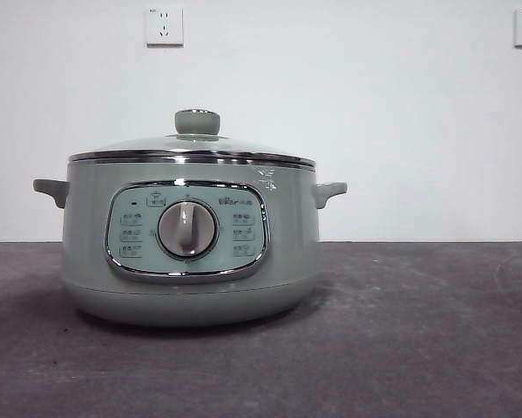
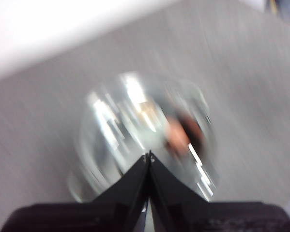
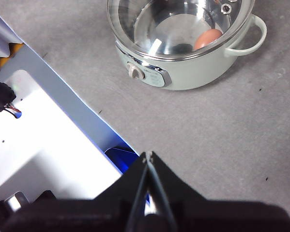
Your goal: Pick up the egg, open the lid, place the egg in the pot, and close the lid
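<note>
Clear glass lid (image 1: 191, 146) sits closed on the sage-green round pot (image 1: 189, 252); brown egg (image 3: 208, 38) lies inside. Left hand (image 2: 148, 155) and right hand (image 3: 148, 155) both pressed together, empty, above the grey counter (image 1: 417, 331).

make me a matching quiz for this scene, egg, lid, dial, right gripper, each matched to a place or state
Column one:
1. egg
2. lid
3. dial
4. right gripper

Column two:
a. shut, holding nothing, away from the pot
b. on the pot's front panel
c. inside the pot, seen through the glass
d. seated on the pot's rim

Pairs: 1-c, 2-d, 3-b, 4-a
</note>
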Robot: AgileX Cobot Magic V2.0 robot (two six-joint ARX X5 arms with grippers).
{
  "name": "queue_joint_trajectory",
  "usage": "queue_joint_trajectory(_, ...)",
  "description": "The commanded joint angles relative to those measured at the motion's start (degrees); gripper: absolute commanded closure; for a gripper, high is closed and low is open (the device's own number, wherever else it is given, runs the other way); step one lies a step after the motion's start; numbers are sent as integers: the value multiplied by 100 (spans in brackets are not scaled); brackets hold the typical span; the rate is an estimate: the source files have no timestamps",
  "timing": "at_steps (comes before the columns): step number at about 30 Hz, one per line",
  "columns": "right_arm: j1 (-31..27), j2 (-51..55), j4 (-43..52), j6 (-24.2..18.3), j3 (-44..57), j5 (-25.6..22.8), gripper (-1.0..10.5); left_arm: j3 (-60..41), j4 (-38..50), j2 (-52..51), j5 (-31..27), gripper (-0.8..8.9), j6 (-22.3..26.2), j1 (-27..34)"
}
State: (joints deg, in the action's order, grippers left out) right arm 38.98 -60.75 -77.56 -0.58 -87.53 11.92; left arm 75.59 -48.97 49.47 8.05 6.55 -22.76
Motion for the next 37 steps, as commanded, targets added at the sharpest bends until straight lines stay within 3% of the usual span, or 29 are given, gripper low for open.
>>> queue_joint_trajectory(1,7,7,-59,55,2,-7,946,-597,1261,-599,-7,817,273,498)
queue_joint_trajectory(6,9,13,-61,55,2,-7,946,-2216,3272,-1812,-260,817,280,1394)
queue_joint_trajectory(12,7,13,-59,55,2,-7,946,-4166,4533,-2992,-544,817,267,1967)
queue_joint_trajectory(23,9,17,-59,55,2,-7,946,-6441,4765,-4133,-717,817,205,2218)
queue_joint_trajectory(37,7,17,-59,55,2,-7,946,-7538,4518,-4937,-953,817,7,2249)
